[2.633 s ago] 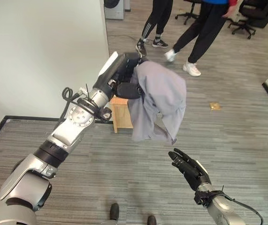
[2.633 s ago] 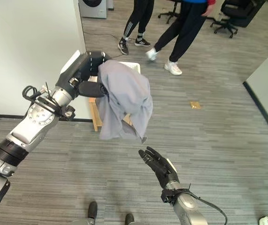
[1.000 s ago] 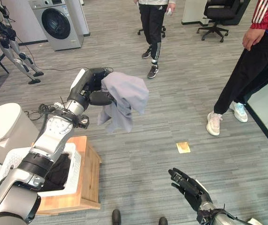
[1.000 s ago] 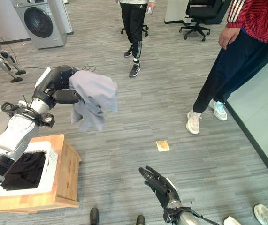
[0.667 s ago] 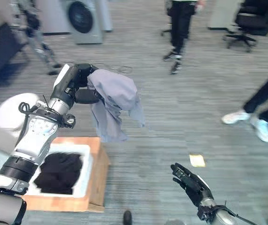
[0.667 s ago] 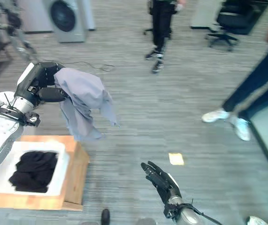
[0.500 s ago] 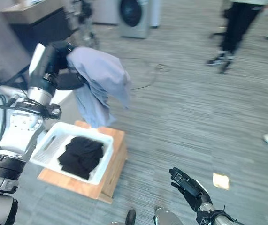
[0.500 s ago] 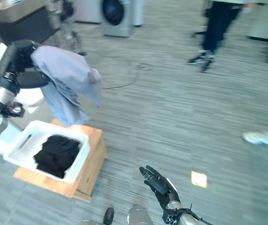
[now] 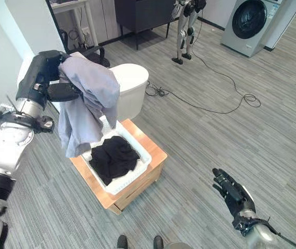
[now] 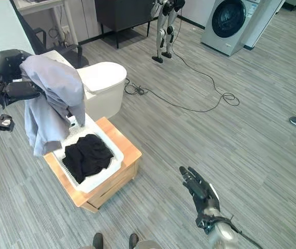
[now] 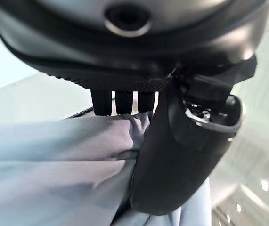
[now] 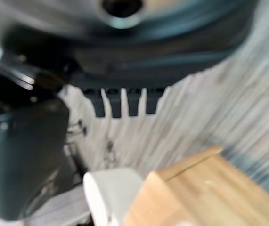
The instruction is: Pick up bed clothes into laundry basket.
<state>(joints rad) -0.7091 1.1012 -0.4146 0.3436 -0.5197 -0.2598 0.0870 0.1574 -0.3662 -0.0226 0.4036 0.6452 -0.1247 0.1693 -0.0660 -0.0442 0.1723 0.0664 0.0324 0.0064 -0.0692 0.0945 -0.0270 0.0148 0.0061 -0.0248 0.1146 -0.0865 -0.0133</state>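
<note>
Pinching the grey garment beside the white laundry basket (dark clothes inside), the left hand looked mid-delivery, needing to shift over and release; right hand hung open.

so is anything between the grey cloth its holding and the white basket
Nothing visible does. The left robot hand holds the grey cloth garment hanging over the far left edge of the white plastic laundry basket, which sits open-topped on a wooden box with black clothes inside.
</note>
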